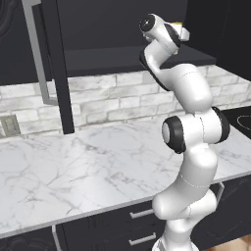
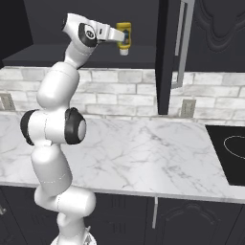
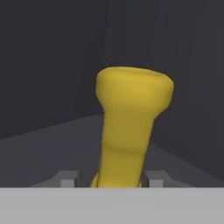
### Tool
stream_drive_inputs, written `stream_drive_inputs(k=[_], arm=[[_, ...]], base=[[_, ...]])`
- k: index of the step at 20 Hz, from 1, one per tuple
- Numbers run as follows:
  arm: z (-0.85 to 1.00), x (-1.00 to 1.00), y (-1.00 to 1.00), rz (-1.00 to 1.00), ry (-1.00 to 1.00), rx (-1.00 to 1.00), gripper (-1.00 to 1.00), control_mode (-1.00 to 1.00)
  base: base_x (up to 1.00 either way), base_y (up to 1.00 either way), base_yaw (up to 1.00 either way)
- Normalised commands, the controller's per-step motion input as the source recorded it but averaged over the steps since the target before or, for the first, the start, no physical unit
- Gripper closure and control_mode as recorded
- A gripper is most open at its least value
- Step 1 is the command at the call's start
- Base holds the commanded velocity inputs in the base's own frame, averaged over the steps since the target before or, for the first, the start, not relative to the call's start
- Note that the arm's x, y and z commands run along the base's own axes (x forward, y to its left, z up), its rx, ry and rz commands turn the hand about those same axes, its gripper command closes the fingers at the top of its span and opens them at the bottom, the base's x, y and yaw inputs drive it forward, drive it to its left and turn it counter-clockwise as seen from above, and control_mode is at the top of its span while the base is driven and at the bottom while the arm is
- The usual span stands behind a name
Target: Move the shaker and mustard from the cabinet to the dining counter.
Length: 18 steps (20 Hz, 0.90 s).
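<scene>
- I have the arm reaching up into the open cabinet (image 2: 167,52), with the end effector (image 2: 123,38) level with the mustard (image 2: 124,37).
- In the hand view the mustard (image 3: 129,127) stands between my two fingertips (image 3: 70,178), one on each side of its lower body; it looks upside down in the right base view, cap end down on the cabinet floor.
- I cannot tell whether the jaws already press the bottle or still leave a gap.
- Below, the marble surface (image 1: 73,166) runs along the brick backsplash (image 2: 119,95).
</scene>
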Motion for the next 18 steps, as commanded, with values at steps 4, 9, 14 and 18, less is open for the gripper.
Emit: stream_drive_inputs(k=[4, 9, 14, 18], arm=[[-0.06, 0.26, -0.17, -0.04, 0.18, 0.0, 1.0, -1.0], [-0.07, 0.06, -0.02, -0.05, 0.03, 0.0, 1.0, -1.0], [-0.17, -0.62, 0.02, -0.03, -0.15, 0.0, 1.0, -1.0], [-0.23, -1.0, 0.02, -0.02, -0.32, 0.0, 1.0, -1.0]], base=[[0.0, 0.0, 0.0], [0.0, 0.0, 0.0], [0.0, 0.0, 0.0], [0.0, 0.0, 0.0]])
